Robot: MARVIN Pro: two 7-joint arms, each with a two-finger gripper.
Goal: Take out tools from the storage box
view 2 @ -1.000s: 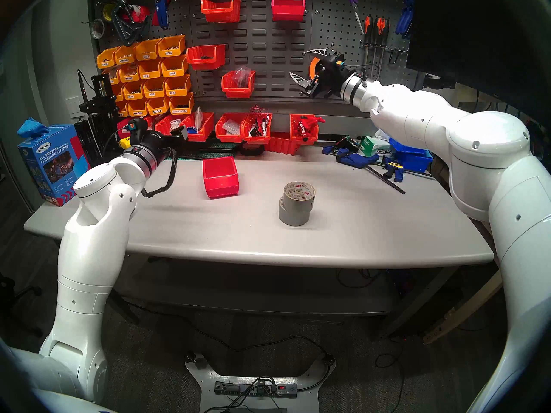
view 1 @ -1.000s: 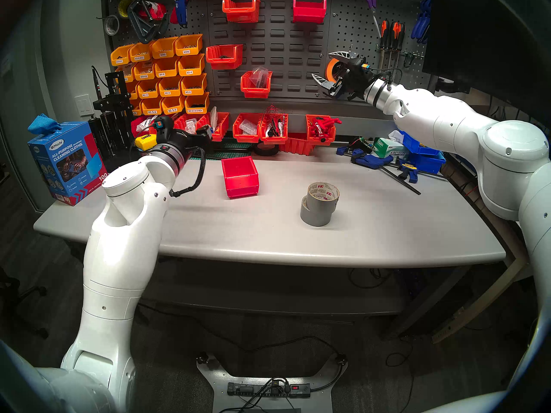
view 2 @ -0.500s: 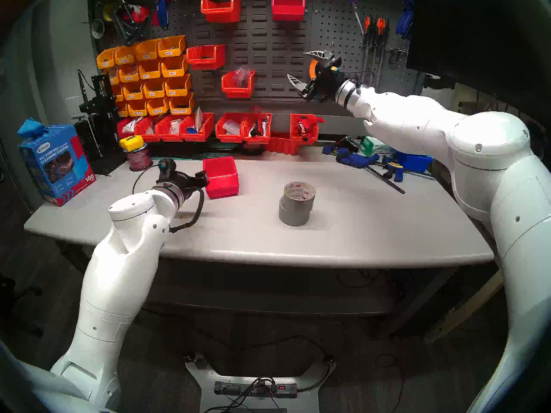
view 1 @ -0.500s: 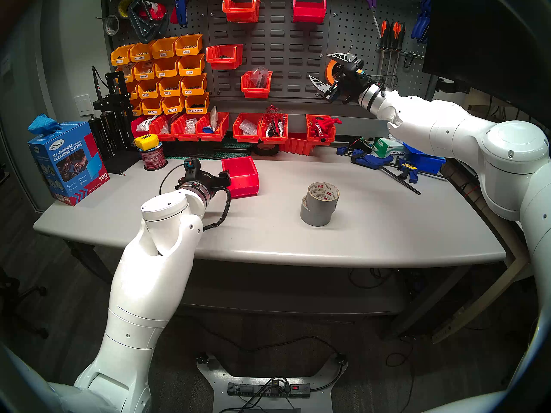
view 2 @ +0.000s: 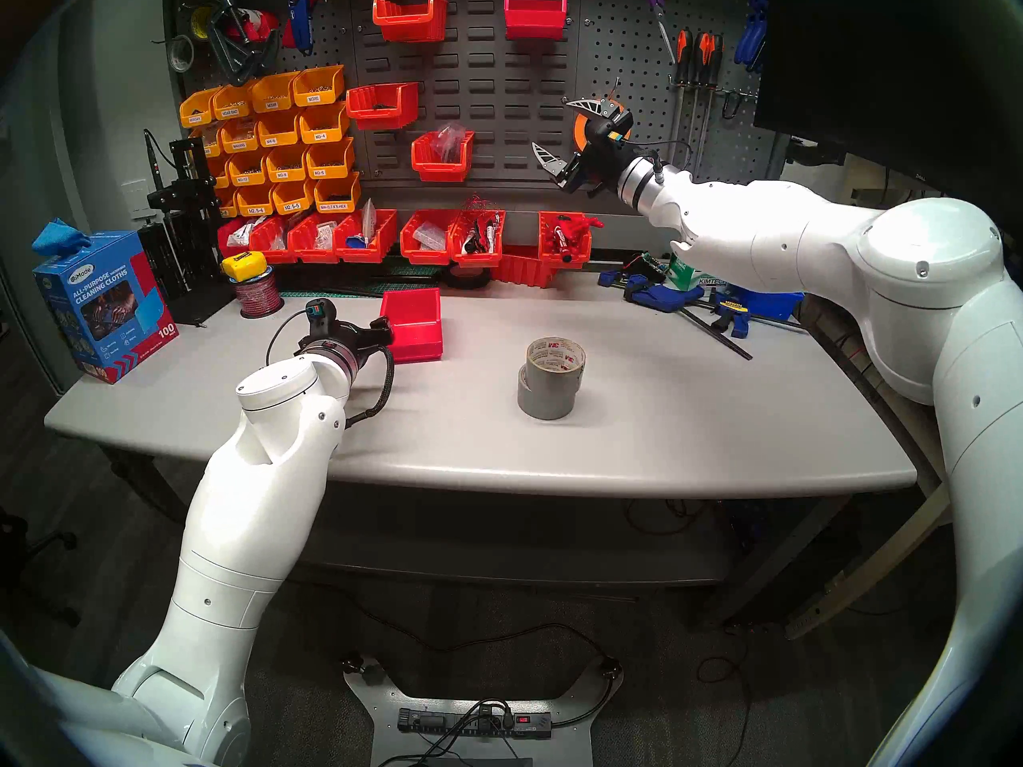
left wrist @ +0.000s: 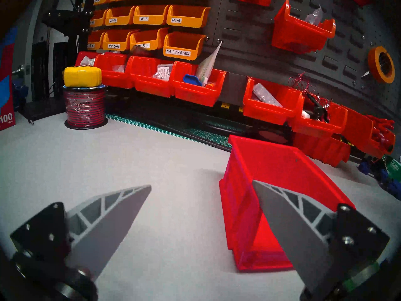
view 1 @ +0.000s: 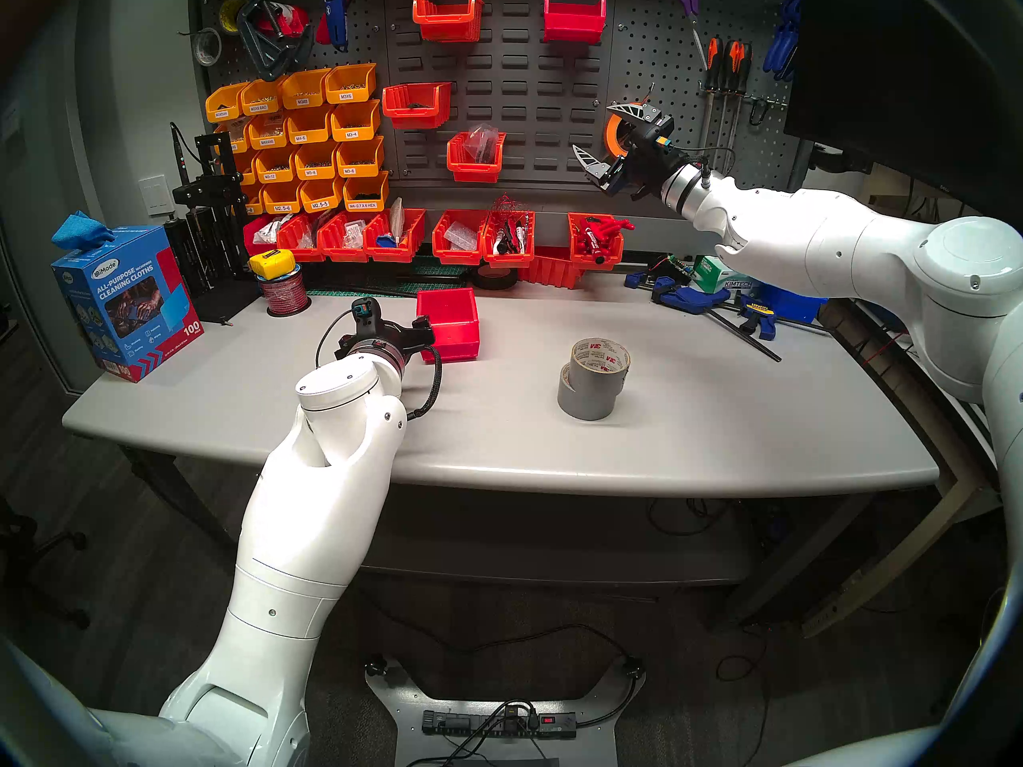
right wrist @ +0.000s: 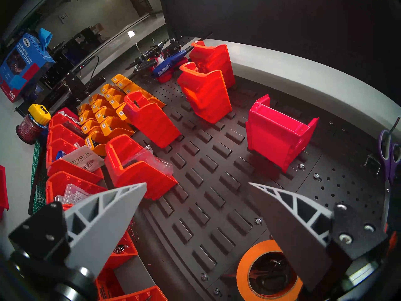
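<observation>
The red storage box [view 1: 451, 323] stands open-topped on the grey table [view 1: 498, 450], left of centre; no tool shows inside it [left wrist: 282, 174]. Two silver-grey tape rolls stand on the table to its right, the upper roll [view 1: 600, 362] leaning on the lower one [view 1: 587, 403]. My left gripper [left wrist: 201, 184] is low at the box's left side, open. Its right finger [left wrist: 288, 220] reaches over the box's left wall and the other finger [left wrist: 112, 211] stays outside. My right gripper [view 1: 592, 128] hangs open and empty, high up by the pegboard.
An orange tape roll [right wrist: 269, 272] hangs on the pegboard just behind the right gripper. Orange-red bins [view 1: 459, 240] line the table's back. A wire spool with a yellow tape measure [view 1: 285, 290] stands back left, blue clamps [view 1: 692, 298] back right, a blue cloth box [view 1: 124, 301] far left.
My left arm swung from the back bins down and right to the storage box's left side. The box shifted slightly. My right arm drifted a little to the left.
</observation>
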